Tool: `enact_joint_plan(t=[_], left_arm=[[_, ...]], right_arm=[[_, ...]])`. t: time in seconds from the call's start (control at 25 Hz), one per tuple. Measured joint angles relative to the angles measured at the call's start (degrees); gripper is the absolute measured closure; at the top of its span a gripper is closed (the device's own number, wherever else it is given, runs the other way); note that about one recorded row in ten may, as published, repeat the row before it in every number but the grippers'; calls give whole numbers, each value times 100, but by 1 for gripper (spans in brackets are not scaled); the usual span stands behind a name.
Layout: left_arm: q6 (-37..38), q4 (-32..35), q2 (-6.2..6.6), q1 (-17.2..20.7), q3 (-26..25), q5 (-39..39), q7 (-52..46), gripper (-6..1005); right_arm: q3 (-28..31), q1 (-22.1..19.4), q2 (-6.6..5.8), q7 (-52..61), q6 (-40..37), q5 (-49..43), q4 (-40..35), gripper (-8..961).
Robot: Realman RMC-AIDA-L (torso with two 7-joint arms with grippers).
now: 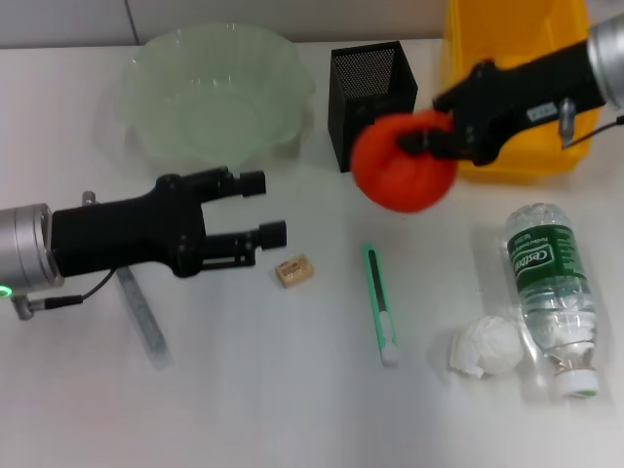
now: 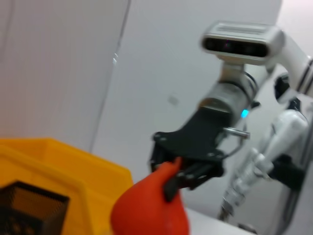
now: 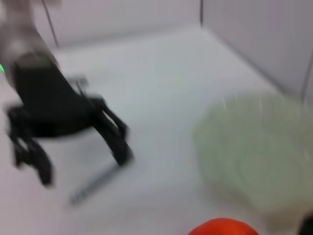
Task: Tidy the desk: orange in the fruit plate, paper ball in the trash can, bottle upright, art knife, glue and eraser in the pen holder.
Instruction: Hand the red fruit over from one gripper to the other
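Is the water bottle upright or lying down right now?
Lying down: the water bottle rests on its side on the desk, cap beside the paper ball.

We see a white desk (image 1: 292,390) filling most of the head view. Behind the desk's far edge rises a pale panelled wall (image 1: 68,19), with a vertical seam.

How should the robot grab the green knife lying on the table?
Probably from straight above, pinching the art knife across its narrow width near the middle. It lies flat, long and thin, with bare table on both long sides. The open left pincer is free; the right pincer holds the orange.
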Motion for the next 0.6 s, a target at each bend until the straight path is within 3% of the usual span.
enact_joint_plan(t=[0.32, 0.6], left_arm=[[-50, -3, -244, 142, 26, -995, 22, 203], [-319, -48, -371, 83, 14, -1081, 50, 203]], right_arm=[[327, -323, 32, -822, -186, 1398, 198, 806], [331, -318, 52, -1103, -173, 1694, 544, 812]])
